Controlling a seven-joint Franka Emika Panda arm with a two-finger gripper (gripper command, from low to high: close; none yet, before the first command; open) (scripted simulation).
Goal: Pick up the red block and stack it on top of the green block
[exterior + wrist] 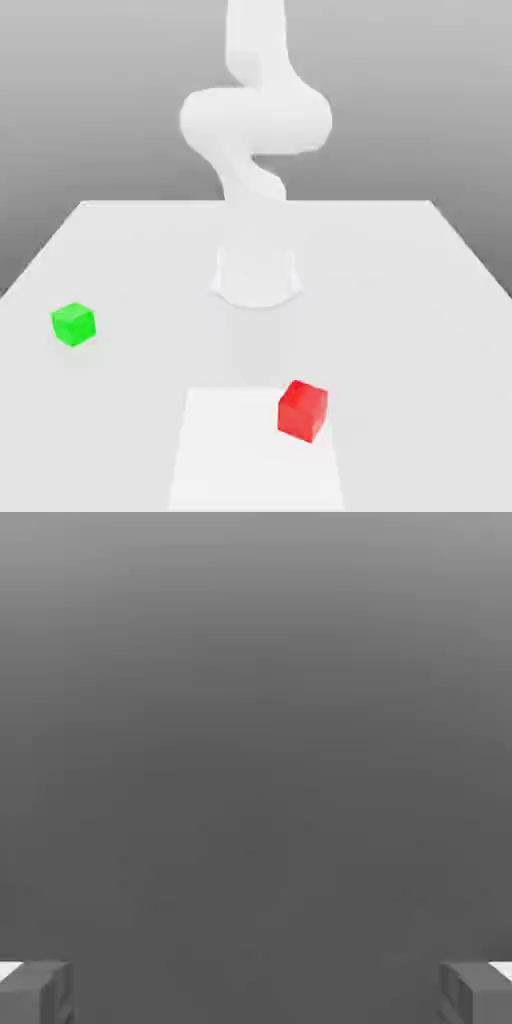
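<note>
Green block (73, 324) sits on the white table (420, 300) toward the exterior view's left. Red block (302, 409) rests nearer the camera, right of centre, well apart from it. Neither lies between the gripper (256, 990) fingers (35, 990), which stand spread wide, holding nothing. No markings legible anywhere.
</note>
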